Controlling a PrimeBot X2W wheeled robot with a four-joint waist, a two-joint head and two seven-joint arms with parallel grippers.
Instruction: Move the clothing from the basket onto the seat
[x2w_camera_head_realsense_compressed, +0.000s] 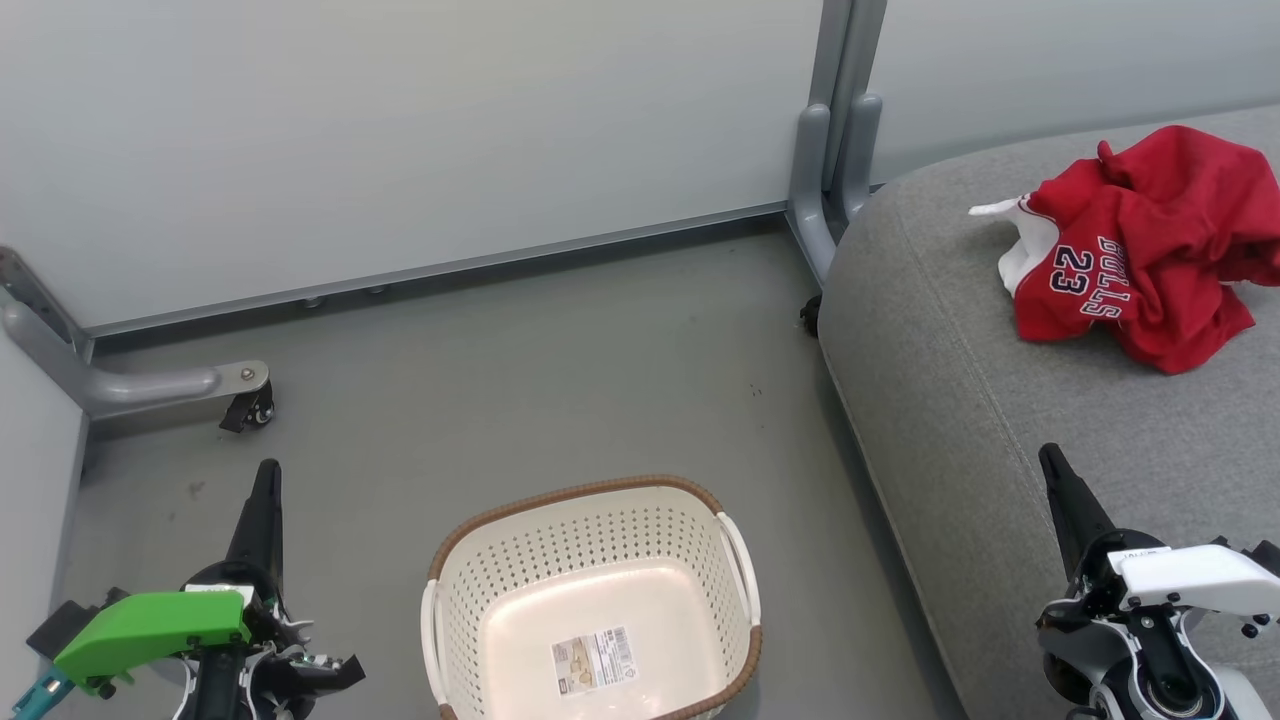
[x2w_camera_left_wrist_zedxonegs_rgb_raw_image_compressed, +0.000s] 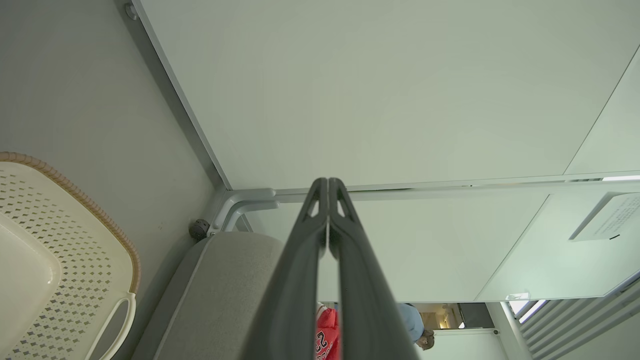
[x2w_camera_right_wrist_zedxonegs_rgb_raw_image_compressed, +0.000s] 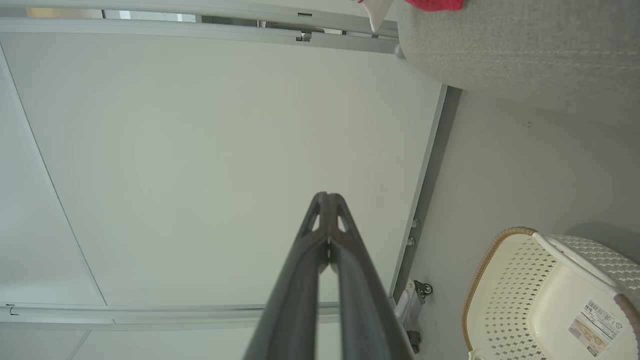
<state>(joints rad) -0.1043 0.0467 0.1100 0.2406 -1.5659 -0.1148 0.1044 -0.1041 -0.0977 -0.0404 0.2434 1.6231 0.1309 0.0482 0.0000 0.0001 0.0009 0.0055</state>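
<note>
Grey floor (x2w_camera_head_realsense_compressed: 560, 360) runs back to pale partition panels (x2w_camera_head_realsense_compressed: 400, 130) on grey metal feet with castors, and the big grey upholstered seat (x2w_camera_head_realsense_compressed: 960, 400) takes up the right side of the scene. At near centre stands the cream perforated basket (x2w_camera_head_realsense_compressed: 600, 483) with its brown woven-look rim. Its inside is bare apart from a printed label (x2w_camera_head_realsense_compressed: 593, 660) stuck to the bottom. The clothing (x2w_camera_head_realsense_compressed: 1140, 250) lies as one crumpled red heap at the far right, well up on the seat and well apart from the basket. The number 23 and some lettering face up, and a white-trimmed tip pokes out to the left. The heap's longer run goes roughly left to right across the cushion, and I cannot tell how many garments are in it. The left pincer (x2w_camera_head_realsense_compressed: 266, 475) hangs over the floor at near left, beside the basket, with its two dark fingers pressed together and holding nothing. The right pincer (x2w_camera_head_realsense_compressed: 1050, 460) sits at near right over the seat's near part, also closed tight and empty. From the left pincer the clothing lies away to the far right, and from the right pincer roughly straight ahead. The right arm is plainly the nearer one, with only bare cushion between its tips and the heap. With the basket emptied and the red cloth resting on the seat, the transfer looks complete. Any further tidying would most likely fall to the right arm, reaching straight out along the cushion.
</note>
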